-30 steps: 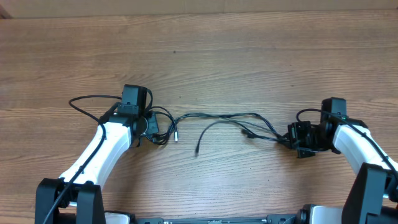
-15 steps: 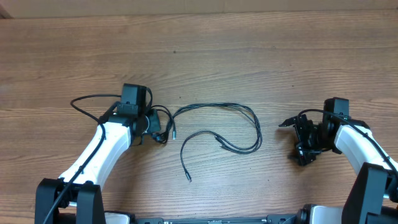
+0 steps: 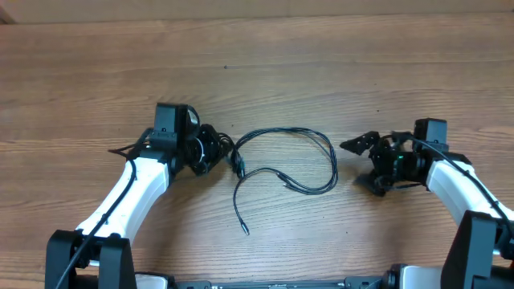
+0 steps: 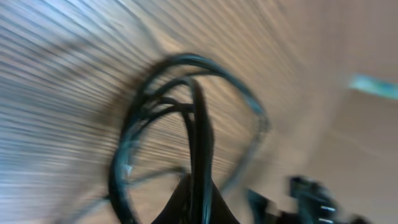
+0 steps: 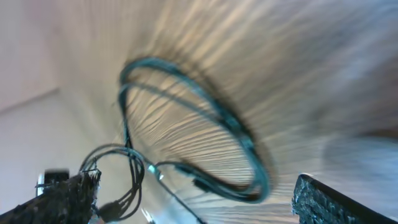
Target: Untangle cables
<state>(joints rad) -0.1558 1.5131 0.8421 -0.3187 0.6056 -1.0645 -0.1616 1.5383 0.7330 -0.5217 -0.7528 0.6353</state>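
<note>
The cables [image 3: 335, 168] lie as thin black strands in a loose loop on the wooden table between the two arms, with one tail running toward the front edge. My left gripper [image 3: 227, 155] is shut on the loop's left end. In the blurred left wrist view a strand of the cables [image 4: 199, 124] runs straight out from between the closed fingers [image 4: 217, 211]. My right gripper [image 3: 356, 164] stands open just right of the loop, apart from it. The right wrist view shows the cables [image 5: 249, 146] ahead of the spread fingers [image 5: 336, 199], with nothing between them.
The thicker black cords of the arms run along the left arm [image 3: 128, 148] and the right arm [image 3: 450, 160]. The bare wooden table [image 3: 265, 72] stretches behind the cables.
My right gripper has opened and let go of the cables. The stretched strands have sprung back leftward into a loose loop. My left gripper has turned and shifted right, still holding its end.
</note>
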